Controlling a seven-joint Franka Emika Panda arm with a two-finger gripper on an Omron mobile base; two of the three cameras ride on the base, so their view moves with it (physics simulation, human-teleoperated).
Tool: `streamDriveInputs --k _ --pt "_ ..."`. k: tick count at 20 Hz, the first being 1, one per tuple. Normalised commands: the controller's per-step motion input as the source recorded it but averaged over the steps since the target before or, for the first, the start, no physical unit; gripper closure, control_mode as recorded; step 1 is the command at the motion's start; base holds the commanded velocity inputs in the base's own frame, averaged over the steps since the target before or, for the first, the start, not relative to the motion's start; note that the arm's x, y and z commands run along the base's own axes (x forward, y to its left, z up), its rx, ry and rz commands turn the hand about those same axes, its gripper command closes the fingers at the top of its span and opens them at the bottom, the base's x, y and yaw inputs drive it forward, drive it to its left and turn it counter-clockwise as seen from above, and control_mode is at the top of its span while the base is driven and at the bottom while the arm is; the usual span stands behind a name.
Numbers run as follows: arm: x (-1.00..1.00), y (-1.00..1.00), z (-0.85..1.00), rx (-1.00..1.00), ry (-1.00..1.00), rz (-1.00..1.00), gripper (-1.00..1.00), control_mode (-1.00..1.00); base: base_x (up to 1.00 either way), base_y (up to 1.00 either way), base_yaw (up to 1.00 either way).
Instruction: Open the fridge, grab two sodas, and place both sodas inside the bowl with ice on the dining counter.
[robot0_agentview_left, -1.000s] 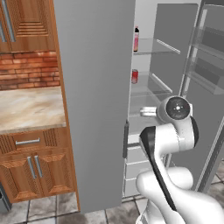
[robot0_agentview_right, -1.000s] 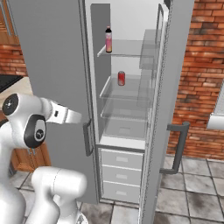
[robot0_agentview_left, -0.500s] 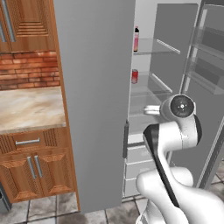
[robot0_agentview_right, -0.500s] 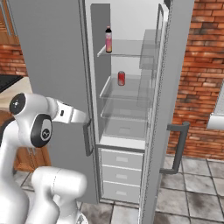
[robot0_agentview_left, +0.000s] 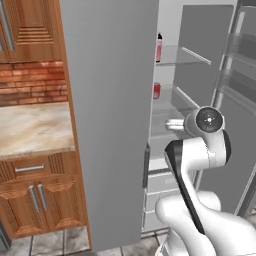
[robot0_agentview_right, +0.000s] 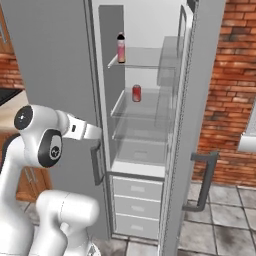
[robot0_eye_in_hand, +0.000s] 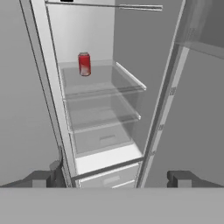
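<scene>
Gripper, seen from the hand view with its two dark fingertips spread to their widest and nothing between them, aimed into the open fridge. The fridge's right-hand compartment stands open: a glass shelf carries one red soda can near the back wall; the same can appears on the middle shelf in the right base view and at the door's edge in the left base view. A second, taller pink bottle-like container stands on the shelf above it. Below the shelves are white drawers. The open right door carries a bent grey handle; the closed left door blocks much of the interior from the left base view. Surroundings: red brick wall, grey tiled floor, wooden cabinets under a marble worktop. Compared with half a second earlier, the arm's upper joint sits slightly further towards the fridge opening; the can and the doors are unchanged.
</scene>
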Motion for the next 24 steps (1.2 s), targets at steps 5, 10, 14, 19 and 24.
streamDriveInputs --k 5,10,14,19,24 --pt "0.00 0.00 0.00 0.00 0.00 0.00 -1.00 1.00 0.40 -0.07 -0.01" --pt "0.00 0.00 0.00 0.00 0.00 0.00 -1.00 1.00 0.37 -0.17 -0.05" --pt "0.00 0.00 0.00 0.00 0.00 0.00 -1.00 1.00 0.52 -0.19 -0.06" --pt "0.00 0.00 0.00 0.00 0.00 0.00 -1.00 1.00 0.52 -0.21 -0.06" --pt "0.00 0.00 0.00 0.00 0.00 0.00 -1.00 1.00 0.33 -0.20 -0.03"
